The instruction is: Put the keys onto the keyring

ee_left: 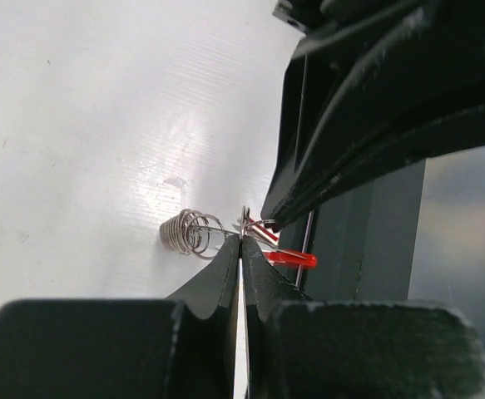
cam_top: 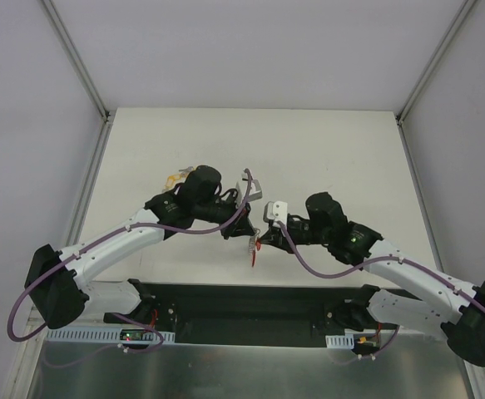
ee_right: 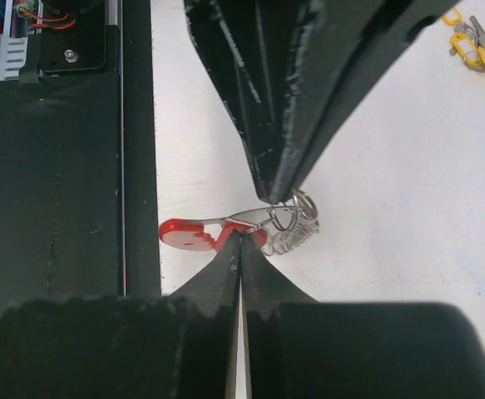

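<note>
- Although the keyring [ee_right: 184, 235] — a loop of thick red plastic crescent and silvery ribbed metal coil — is gripped from both sides, no key is seen threaded on it, so the task is judged to be at an early stage.
- The small metal keys with yellow plastic tags [ee_right: 471, 41] are seen lying on the white table [ee_right: 408, 150], well apart from the keyring, at the upper right of the right wrist view.
- The jaws of the left gripper [ee_left: 240, 243] are pressed together on thin wire beside the coil; those of the right gripper [ee_right: 240, 238] are pinched on the red crescent's edge.
- What remains, by judgement: the keyring must be opened and each key fetched and slid on.
- At the centre of the top view the keyring is reduced to a red speck, and the keys are half hidden behind the left arm — only the right wrist view shows them plainly.
- The coil's separate turns are shown best in the left wrist view, where the keys are not seen at all.
- The keyring is lifted off the table.
</note>
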Robot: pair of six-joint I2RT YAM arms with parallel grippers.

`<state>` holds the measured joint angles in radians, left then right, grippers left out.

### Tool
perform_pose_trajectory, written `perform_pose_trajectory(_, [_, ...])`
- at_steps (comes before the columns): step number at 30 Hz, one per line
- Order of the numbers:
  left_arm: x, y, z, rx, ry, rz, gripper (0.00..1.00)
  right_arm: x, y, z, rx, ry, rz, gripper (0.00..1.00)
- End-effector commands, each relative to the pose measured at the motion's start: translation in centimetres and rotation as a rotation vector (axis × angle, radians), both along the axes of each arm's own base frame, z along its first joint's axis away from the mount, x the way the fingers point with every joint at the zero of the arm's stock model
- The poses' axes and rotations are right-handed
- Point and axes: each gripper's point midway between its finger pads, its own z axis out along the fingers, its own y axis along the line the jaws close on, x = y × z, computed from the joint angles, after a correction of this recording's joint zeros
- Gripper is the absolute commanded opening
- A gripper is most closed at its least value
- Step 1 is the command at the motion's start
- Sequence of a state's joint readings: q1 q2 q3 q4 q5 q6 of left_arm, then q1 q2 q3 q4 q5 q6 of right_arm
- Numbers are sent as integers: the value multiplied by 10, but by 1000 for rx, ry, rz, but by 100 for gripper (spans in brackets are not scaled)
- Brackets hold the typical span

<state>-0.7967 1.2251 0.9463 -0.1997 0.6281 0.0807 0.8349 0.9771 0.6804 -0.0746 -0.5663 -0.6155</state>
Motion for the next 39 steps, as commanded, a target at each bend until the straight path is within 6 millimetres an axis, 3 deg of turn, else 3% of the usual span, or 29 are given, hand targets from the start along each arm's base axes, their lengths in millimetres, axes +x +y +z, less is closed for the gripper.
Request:
perform_pose_trajectory(1, [8,-11,39,-96,-22,9,0,-3,1,14,-8,-65,16,1])
perform_pose_trajectory(14, [8,-7,29,-102,-40,20,0,10,1,13,28,-58,-100,3])
perform_pose_trajectory(17, [9,-5,24,-110,-67,34,0,15,-3,26,106,-33,-157,12])
perform_pose_trajectory(18, [11,-5,23,-109,-76,45,0,15,-6,25,118,-21,-173,21])
perform_pose_trajectory(21, [15,-4,21,-122,-104,60,0,14,-9,37,178,11,-204,32])
perform_pose_trajectory(26, [21,-4,20,-144,-150,80,0,18,-11,48,254,62,-283,43])
perform_pose_trajectory(39, [25,-7,31,-194,-199,89,0,39,-3,33,222,99,-382,40])
